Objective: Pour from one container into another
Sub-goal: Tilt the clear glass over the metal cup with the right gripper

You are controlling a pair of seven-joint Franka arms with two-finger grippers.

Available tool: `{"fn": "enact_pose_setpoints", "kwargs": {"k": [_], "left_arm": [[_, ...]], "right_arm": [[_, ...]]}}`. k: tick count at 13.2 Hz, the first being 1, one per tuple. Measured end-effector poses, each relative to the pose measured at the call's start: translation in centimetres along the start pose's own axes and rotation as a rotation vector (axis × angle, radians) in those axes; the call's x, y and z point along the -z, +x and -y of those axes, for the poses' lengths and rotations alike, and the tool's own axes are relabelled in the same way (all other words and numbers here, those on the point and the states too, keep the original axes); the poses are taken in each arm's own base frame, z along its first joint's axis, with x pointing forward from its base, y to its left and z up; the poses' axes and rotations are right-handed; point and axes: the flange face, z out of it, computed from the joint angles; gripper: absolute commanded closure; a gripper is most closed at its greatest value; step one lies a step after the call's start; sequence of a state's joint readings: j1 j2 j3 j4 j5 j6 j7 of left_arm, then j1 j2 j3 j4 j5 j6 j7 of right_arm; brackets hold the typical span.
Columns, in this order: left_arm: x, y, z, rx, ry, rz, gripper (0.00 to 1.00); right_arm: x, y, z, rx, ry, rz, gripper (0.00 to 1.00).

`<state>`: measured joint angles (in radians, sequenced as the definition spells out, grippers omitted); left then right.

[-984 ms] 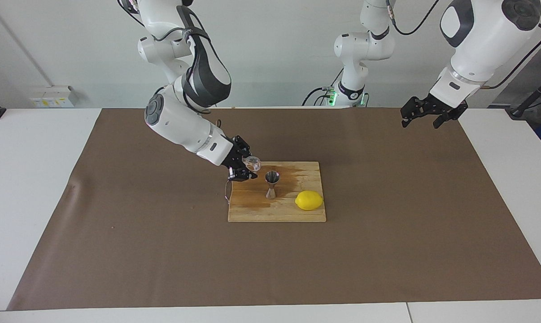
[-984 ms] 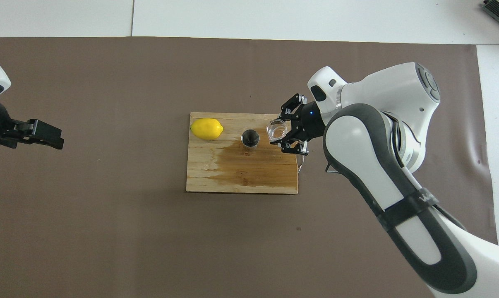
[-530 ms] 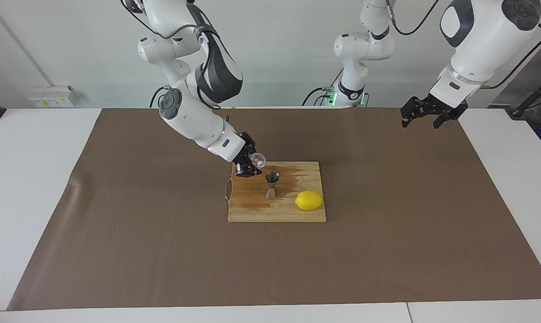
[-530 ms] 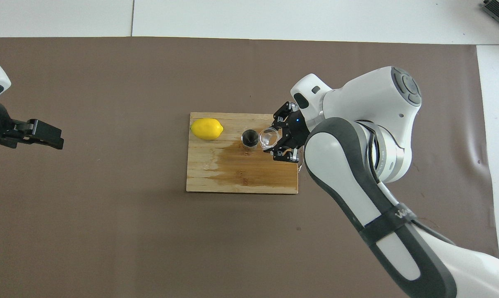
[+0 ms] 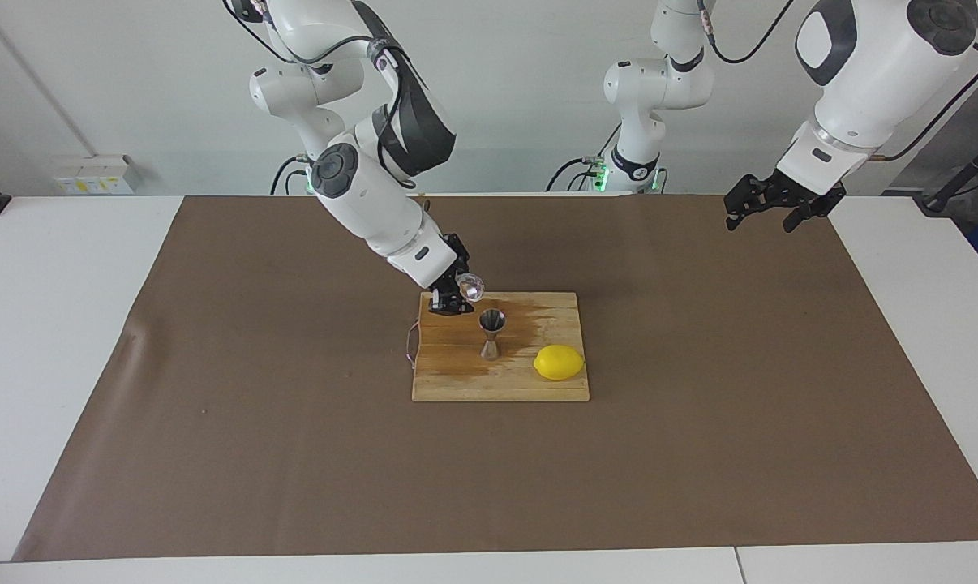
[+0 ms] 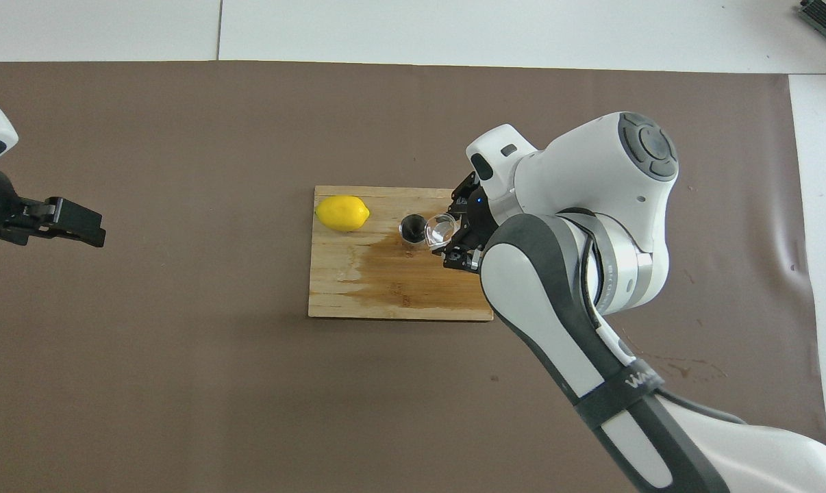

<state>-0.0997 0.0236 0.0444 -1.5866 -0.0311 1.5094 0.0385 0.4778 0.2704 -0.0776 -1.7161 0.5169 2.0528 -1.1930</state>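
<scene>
While the right hand (image 5: 459, 294) grips the tilted clear glass cup (image 5: 470, 287) over the wooden board (image 5: 500, 381), the hourglass steel jigger (image 5: 491, 332) stands upright beside a smooth lemon (image 5: 559, 362); the left hand (image 5: 773, 200) waits, open and empty.

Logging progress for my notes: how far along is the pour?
Done: right gripper has the tiny clear glass cup lifted. In hand: cup tipped beside the silvery hourglass steel jigger on the wooden board. Left: finishing the pour. Left gripper waits.
</scene>
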Motion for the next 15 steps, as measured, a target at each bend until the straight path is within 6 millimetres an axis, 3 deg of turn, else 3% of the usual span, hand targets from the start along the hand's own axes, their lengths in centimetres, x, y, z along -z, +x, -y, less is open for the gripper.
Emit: {"fn": "enact_pose_setpoints", "kwargs": {"k": [15], "left_arm": [[0.0,0.0,0.0,0.0,0.0,0.0,0.0]], "right_arm": [[-0.7,1.7,1.2,-0.064,-0.054,0.123,0.72]]}}
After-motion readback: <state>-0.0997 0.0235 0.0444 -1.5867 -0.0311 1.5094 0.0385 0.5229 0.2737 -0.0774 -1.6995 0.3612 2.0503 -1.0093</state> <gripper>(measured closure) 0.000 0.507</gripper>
